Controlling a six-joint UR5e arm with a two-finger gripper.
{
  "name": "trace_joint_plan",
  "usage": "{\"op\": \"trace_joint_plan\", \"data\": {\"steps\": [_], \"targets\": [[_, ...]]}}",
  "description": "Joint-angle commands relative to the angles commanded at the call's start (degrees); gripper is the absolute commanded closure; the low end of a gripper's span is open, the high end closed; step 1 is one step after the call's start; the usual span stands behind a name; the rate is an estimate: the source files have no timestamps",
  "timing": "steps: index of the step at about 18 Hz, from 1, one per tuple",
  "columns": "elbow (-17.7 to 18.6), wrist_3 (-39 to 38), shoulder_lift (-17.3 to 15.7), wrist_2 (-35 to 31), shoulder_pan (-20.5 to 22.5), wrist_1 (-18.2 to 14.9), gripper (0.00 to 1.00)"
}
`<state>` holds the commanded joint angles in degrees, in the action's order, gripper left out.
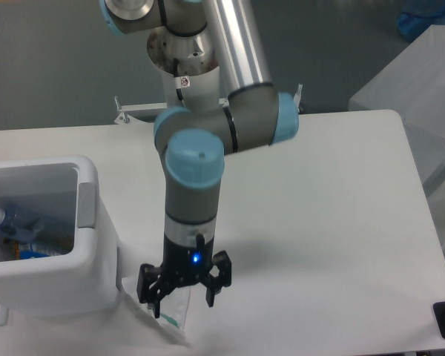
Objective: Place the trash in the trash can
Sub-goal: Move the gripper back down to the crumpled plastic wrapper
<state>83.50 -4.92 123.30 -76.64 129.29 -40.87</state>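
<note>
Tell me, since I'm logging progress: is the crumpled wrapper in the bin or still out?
Out. The wrapper lies on the table beside the bin, under the open hand.

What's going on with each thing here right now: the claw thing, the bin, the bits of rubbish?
tool: open, fingers spread and pointing down right over the wrapper, holding nothing.
wrapper: crumpled, lying on the table beside the bin, not yet picked up.
trash can: upright, open at the top, with items inside.
bottle: already lying inside the trash can.
table: white, bearing the trash can and wrapper.
</note>
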Motion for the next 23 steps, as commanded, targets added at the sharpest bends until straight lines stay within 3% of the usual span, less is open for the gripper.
{"op": "trace_joint_plan", "data": {"steps": [16,17,20,23], "targets": [[-0.35,-7.47,6.59,-2.11,-1.94,0.09,0.0],[-0.44,-7.47,6.95,-2.11,-1.94,0.09,0.03],[-0.26,-7.82,6.86,-2.55,-1.94,0.09,0.29],[0.0,-7.82,6.95,-2.64,-1.94,0.0,0.46]]}}
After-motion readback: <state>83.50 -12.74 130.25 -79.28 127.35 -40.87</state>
